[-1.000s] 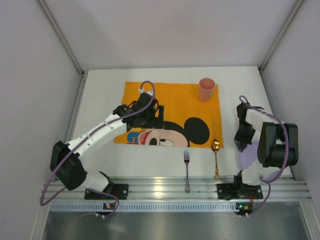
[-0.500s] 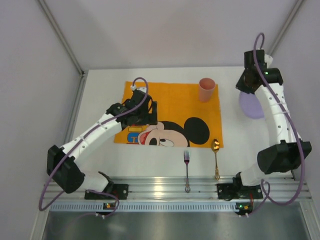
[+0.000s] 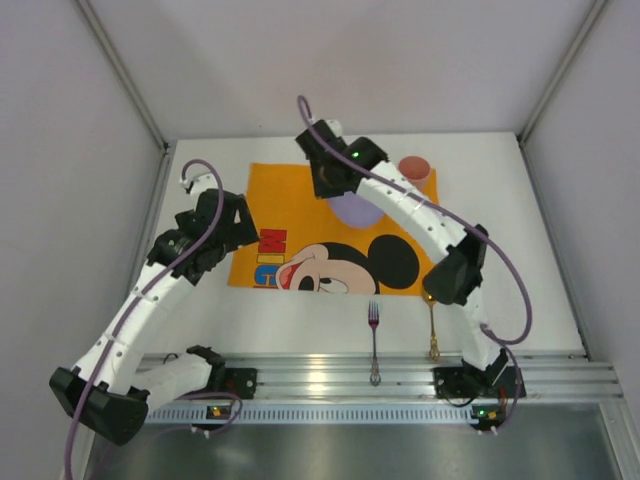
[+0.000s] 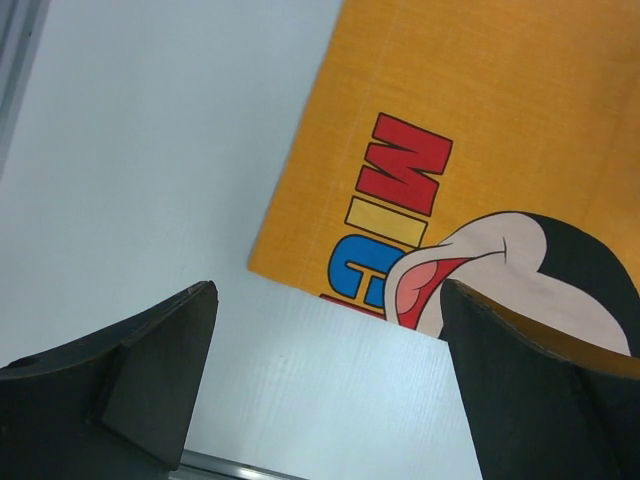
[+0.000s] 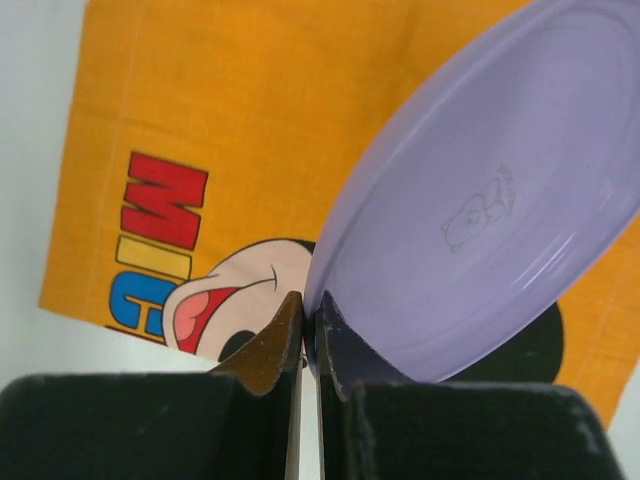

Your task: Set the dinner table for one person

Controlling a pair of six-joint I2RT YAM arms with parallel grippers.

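Note:
My right gripper (image 3: pixel 335 190) is shut on the rim of a lilac plate (image 3: pixel 357 209) and holds it tilted above the orange Mickey Mouse placemat (image 3: pixel 300 190). In the right wrist view the plate (image 5: pixel 480 210) fills the upper right, pinched at its edge by my right gripper (image 5: pixel 313 318). My left gripper (image 3: pixel 238 225) is open and empty over the placemat's left edge; in the left wrist view my left gripper (image 4: pixel 325 385) hangs over the white dinner table (image 4: pixel 140 170) beside the placemat (image 4: pixel 470 120). A pink cup (image 3: pixel 414 168) stands at the placemat's back right, partly hidden by the right arm.
A fork (image 3: pixel 373 340) and a gold spoon (image 3: pixel 432 325) lie on the white dinner table (image 3: pixel 500 210) near the front edge, right of centre. The metal rail (image 3: pixel 340 372) runs along the front. Grey walls close in both sides.
My right arm has swung the plate from the right side of the table to over the placemat's middle. My left arm has drawn back to the left, off the placemat.

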